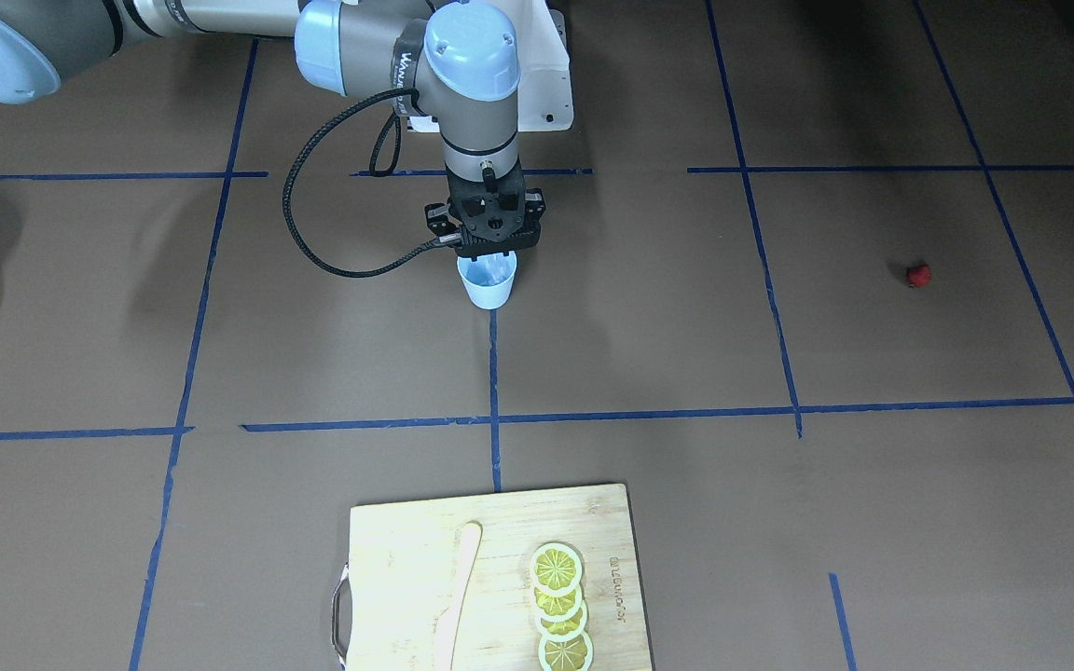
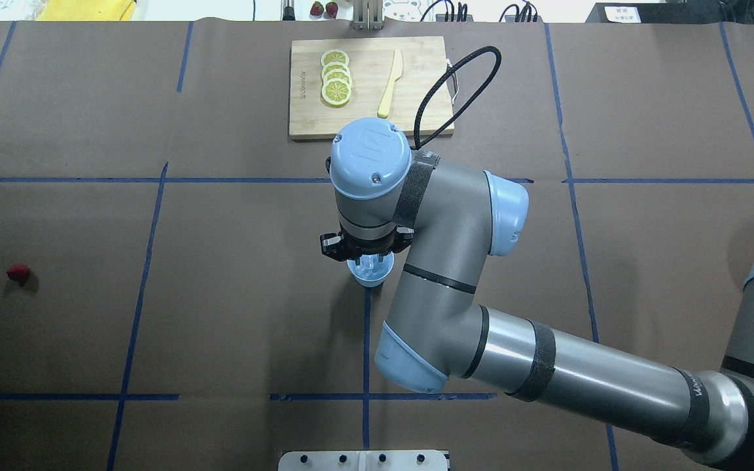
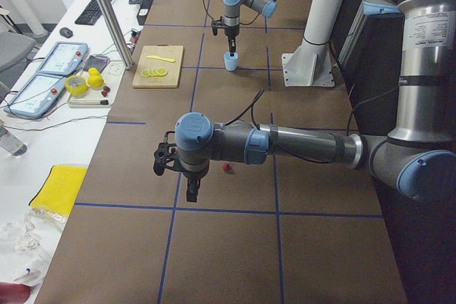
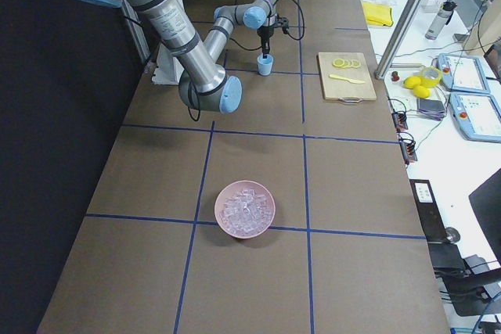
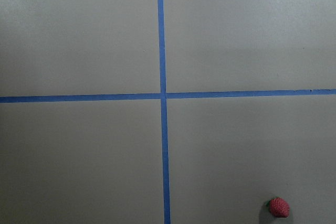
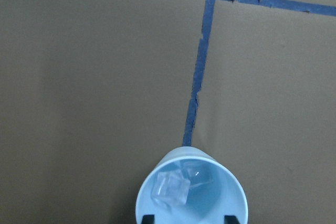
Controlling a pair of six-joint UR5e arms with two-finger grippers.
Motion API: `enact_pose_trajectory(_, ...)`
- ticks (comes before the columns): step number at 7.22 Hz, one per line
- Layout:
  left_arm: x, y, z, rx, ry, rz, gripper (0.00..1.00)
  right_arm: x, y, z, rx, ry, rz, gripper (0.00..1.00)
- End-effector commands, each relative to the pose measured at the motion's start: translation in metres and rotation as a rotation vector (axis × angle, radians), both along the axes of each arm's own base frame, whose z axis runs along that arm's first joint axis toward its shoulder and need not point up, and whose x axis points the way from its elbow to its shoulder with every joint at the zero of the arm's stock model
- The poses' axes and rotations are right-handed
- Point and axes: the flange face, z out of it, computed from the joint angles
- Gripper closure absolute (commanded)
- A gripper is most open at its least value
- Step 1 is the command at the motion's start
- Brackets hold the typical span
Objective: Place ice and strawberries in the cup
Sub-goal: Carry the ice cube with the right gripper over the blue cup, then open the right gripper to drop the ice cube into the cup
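Observation:
The pale blue cup [image 1: 488,284] stands upright near the table's middle, and in the right wrist view the cup [image 6: 191,192] holds two clear cubes of ice [image 6: 170,188]. My right gripper [image 6: 188,217] hangs straight above the rim, open, with its fingertips [image 6: 148,217] at either side of the mouth and nothing between them. The strawberry [image 2: 18,273] lies alone far out on my left side and appears low in the left wrist view [image 5: 279,207]. My left gripper [image 3: 192,190] hovers near it; I cannot tell whether it is open or shut.
A pink bowl [image 4: 245,228] full of ice sits far out on my right side. A wooden cutting board [image 2: 416,111] with lemon slices [image 2: 336,85] and a pale knife [image 2: 391,84] lies at the far edge. Blue tape lines cross the brown table.

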Motion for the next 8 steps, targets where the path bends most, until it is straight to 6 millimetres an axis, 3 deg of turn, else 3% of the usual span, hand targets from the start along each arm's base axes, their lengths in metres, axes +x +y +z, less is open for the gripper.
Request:
enact_pose_trajectory(1, 0.0, 0.0, 0.0, 0.001, 0.0, 0.0, 0.0, 0.008, -0.004, -0.008, 0.005, -0.015, 0.017, 0.02)
enact_pose_trajectory(2, 0.001, -0.001, -0.001, 0.002, -0.001, 0.0, 0.0, 0.025, -0.015, -0.015, 0.009, -0.034, 0.036, 0.02)
enact_pose_trajectory(3, 0.006, -0.003, -0.004, -0.007, 0.002, -0.005, 0.0, 0.058, -0.031, -0.023, -0.009, -0.041, 0.064, 0.01)
enact_pose_trajectory(4, 0.046, -0.011, -0.019, -0.038, -0.001, 0.022, 0.0, 0.097, -0.049, -0.026, -0.033, -0.034, 0.091, 0.01)
enact_pose_trajectory(5, 0.082, -0.014, -0.032, -0.046, -0.032, 0.058, 0.0, 0.134, -0.068, -0.006, -0.035, -0.023, 0.121, 0.01)
enact_pose_trajectory(7, 0.118, 0.0, -0.057, -0.097, -0.031, 0.039, 0.0, 0.219, -0.117, 0.038, 0.017, -0.027, 0.071, 0.01)
enact_pose_trajectory(8, 0.129, 0.018, -0.046, -0.093, -0.022, 0.039, 0.0, 0.257, -0.128, 0.056, 0.032, -0.036, 0.059, 0.01)
